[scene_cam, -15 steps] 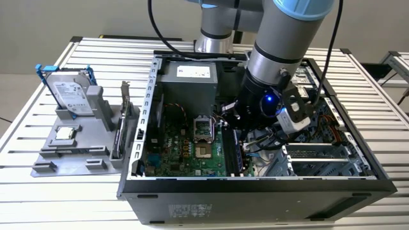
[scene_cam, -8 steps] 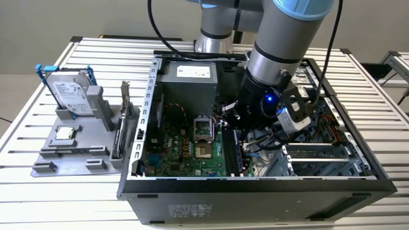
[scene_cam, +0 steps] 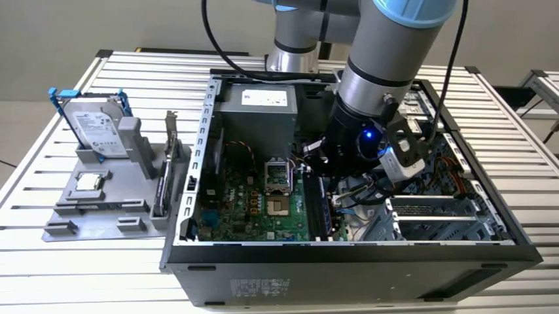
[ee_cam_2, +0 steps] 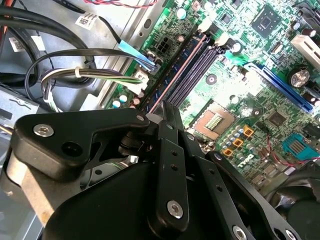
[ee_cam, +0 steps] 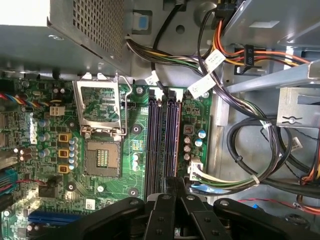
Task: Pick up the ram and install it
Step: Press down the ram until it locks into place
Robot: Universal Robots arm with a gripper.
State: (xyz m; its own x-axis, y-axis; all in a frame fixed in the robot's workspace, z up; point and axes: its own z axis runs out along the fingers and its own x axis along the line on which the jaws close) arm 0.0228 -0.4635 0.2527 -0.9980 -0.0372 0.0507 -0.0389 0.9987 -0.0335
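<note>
The ram [ee_cam_2: 176,74] stands on edge in one of the long dark memory slots [ee_cam: 165,145] of the motherboard, beside the open processor socket [ee_cam: 101,159]. From the exterior view it is a dark stick [scene_cam: 317,206] running along the board inside the open computer case [scene_cam: 349,252]. My gripper [ee_cam_2: 167,107] is down inside the case over those slots, fingers [ee_cam: 167,187] drawn together above the ram's top edge. The exterior view has the arm's wrist [scene_cam: 358,140] covering the fingertips.
Bundles of black and coloured cables [ee_cam: 250,165] and drive bays crowd one side of the slots. The power supply box [scene_cam: 262,101] sits at the far end of the case. Outside it, a grey fixture [scene_cam: 105,196] holds a silver hard drive [scene_cam: 94,131] and a bracketed card [scene_cam: 167,167].
</note>
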